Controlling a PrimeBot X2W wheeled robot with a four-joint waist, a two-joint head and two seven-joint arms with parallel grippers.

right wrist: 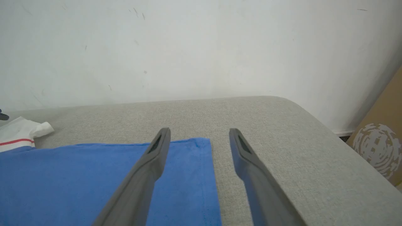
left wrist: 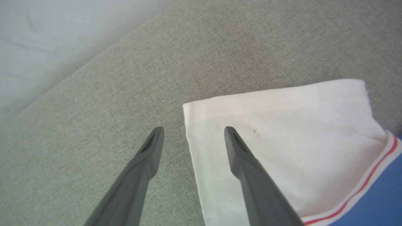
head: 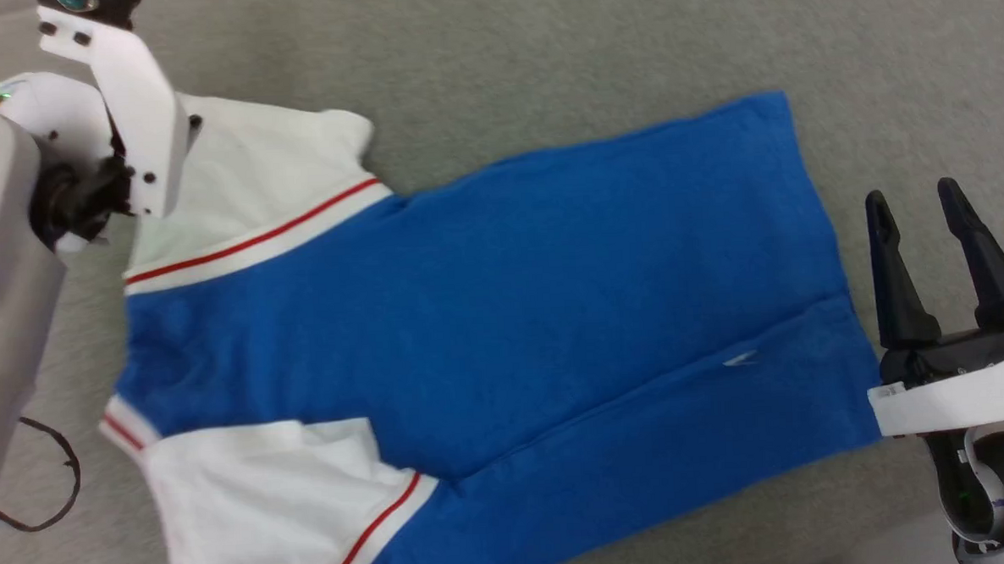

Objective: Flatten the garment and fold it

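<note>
Lying spread on one grey padded surface (head: pixel 543 51) is one garment (head: pixel 503 316), its two white sleeves (head: pixel 252 183) showing together in the head view. Two claws are standing released and empty: the left gripper (left wrist: pixel 193 131) is pointing over one sleeve's edge, the right gripper (head: pixel 912 205) just beside the blue hem. The right wrist view is adding one cardboard box (right wrist: pixel 380 150) beyond the surface's corner.

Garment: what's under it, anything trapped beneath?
The garment lies spread on the grey fabric surface, which shows around its edges. A crease runs along the blue body, but no obvious lump. Whatever lies directly beneath the cloth is covered, so cannot be confirmed.
</note>
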